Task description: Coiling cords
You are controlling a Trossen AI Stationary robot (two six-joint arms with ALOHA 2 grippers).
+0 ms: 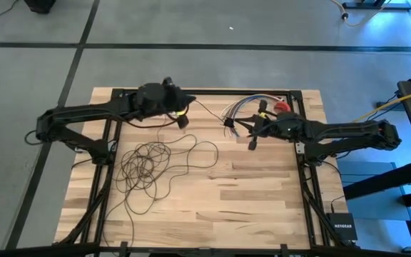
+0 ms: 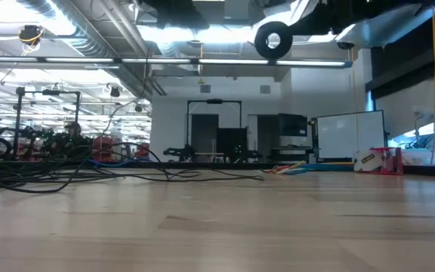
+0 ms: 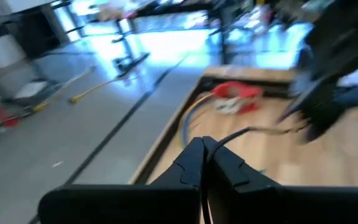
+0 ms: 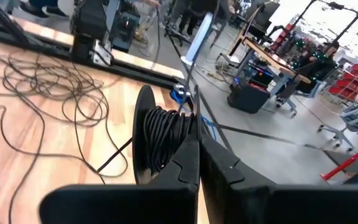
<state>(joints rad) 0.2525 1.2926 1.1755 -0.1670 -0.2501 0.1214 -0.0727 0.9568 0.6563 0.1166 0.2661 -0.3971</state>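
Hard to make out from above: the puck, lost against the dark right gripper. Plainer in the right wrist view, wound with dark turns and sitting right at the fingertips. Seen from table height hanging high, clear of the wood, with the arm above it cut off by the frame.

Right fingers pressed together with no gap, apparently clamping the puck's edge; exact contact hidden behind the flange.

Left gripper over the far-left part of the table, fingers likewise closed tight, with a thin strand of the cord coming out between the tips. Far end of that strand blurred in the left wrist view, lost against the other arm.

Bulk of the cord lying as a loose tangle of loops on the left half, flat on the wood, close to the left frame rail, with one tail trailing toward the near edge. Single strand stretched from the left gripper across to the right one.

Coloured wires and a red item near the far edge, just beyond the right gripper. Wide bare wood across the middle and near-right.
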